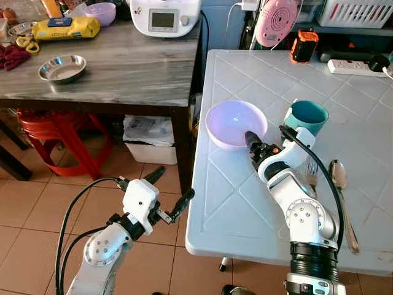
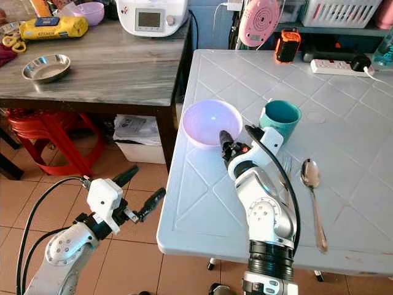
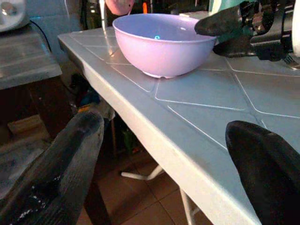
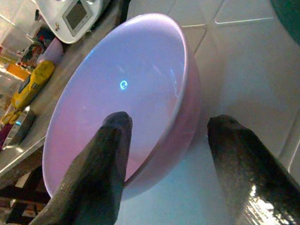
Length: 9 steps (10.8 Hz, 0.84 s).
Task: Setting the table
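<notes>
Here, a lilac bowl (image 1: 235, 124) upright on the white tiled table (image 1: 245, 203), close to the table's left edge and about midway along it. Right gripper (image 4: 164, 140) at the bowl's near rim, fingers spread and straddling the wall: one black finger (image 4: 101, 159) inside the bowl, the other outside on the tabletop side, not clamped on the rim. Just beside the bowl toward the table's middle, a teal cup (image 1: 306, 117), upright. Nearer the front edge, a fork (image 1: 311, 174) partly hidden behind the right arm, and next to it a metal spoon (image 1: 341, 196) lying lengthwise, bowl end away from the front edge. Along the table's far edge, an orange-and-black device (image 1: 304, 45), a white power strip (image 1: 351, 66) and a pink round appliance (image 1: 276, 20). Left gripper (image 1: 169, 192) off the table, over the tiled floor just beside the left edge near the front corner, fingers wide apart and holding nothing. Further left, a dark wooden table (image 1: 123, 67) carrying a steel dish (image 1: 62, 68), a yellow packet (image 1: 66, 27), a second lilac bowl (image 1: 100, 13) and a white appliance with a screen (image 1: 164, 16). Beneath it, a red stool (image 1: 58, 132) and a white bin (image 1: 149, 138).
</notes>
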Available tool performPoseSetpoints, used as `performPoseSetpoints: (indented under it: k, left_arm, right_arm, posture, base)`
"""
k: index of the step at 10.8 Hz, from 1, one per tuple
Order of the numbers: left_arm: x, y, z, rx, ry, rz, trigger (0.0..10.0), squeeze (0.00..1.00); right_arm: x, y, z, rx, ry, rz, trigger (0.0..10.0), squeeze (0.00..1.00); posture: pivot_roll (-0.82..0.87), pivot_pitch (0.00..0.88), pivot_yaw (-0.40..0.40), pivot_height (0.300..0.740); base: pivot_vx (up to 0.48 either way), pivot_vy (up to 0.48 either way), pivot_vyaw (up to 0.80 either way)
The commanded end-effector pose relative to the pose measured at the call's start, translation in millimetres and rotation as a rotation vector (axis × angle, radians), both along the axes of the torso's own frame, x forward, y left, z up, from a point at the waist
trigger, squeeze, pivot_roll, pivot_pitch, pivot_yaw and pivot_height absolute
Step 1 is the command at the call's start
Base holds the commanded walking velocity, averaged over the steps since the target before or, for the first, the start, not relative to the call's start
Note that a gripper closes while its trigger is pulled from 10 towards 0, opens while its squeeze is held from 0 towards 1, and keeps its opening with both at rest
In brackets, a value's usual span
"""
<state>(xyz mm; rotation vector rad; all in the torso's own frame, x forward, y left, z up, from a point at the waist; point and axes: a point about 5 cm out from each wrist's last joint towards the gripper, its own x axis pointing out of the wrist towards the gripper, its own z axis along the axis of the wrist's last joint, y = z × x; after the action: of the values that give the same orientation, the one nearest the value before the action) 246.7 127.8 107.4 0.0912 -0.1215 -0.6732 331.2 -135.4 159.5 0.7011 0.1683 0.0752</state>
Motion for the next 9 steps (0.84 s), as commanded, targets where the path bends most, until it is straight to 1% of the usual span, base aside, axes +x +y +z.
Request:
performPoseSetpoints:
  k: [1,2,4,6,9]
  left_arm:
    - [-2.8,1.3,-5,-0.019,0.026,-0.011,10.0,0.0]
    - [-2.8,1.5,-5,-0.039,0.029,-0.009,10.0,0.0]
    - [1.0,3.3,6,-0.108,0.019,0.022,10.0,0.0]
    - [1.3,1.9,10,-0.122,0.013,0.009,10.0,0.0]
    - [-0.6,0.5,13,-0.119,0.008,-0.003,10.0,0.0]
  right_arm:
    - [0.2,-2.1,-4,0.008,0.017,-0.008,0.0,0.0]
    - [0.1,-3.2,-4,0.007,0.018,-0.011,0.0,0.0]
    - [0.1,-6.1,-6,0.003,0.023,-0.021,0.0,0.0]
    - [0.9,-7.8,-8,-0.002,0.031,-0.031,0.0,0.0]
    - [0.8,-11.9,-11,-0.011,0.042,-0.05,0.0,0.0]
  posture:
    - [-0.04,0.16,0.038,0.74]
    - [-0.04,0.16,0.038,0.74]
    - [-0.04,0.158,0.036,0.74]
    - [-0.04,0.158,0.037,0.74]
    - [-0.04,0.158,0.038,0.74]
  base:
    - [0.0,0.0,0.0]
    - [0.0,0.0,0.0]
    - [0.0,0.0,0.0]
    - [0.0,0.0,0.0]
    - [0.0,0.0,0.0]
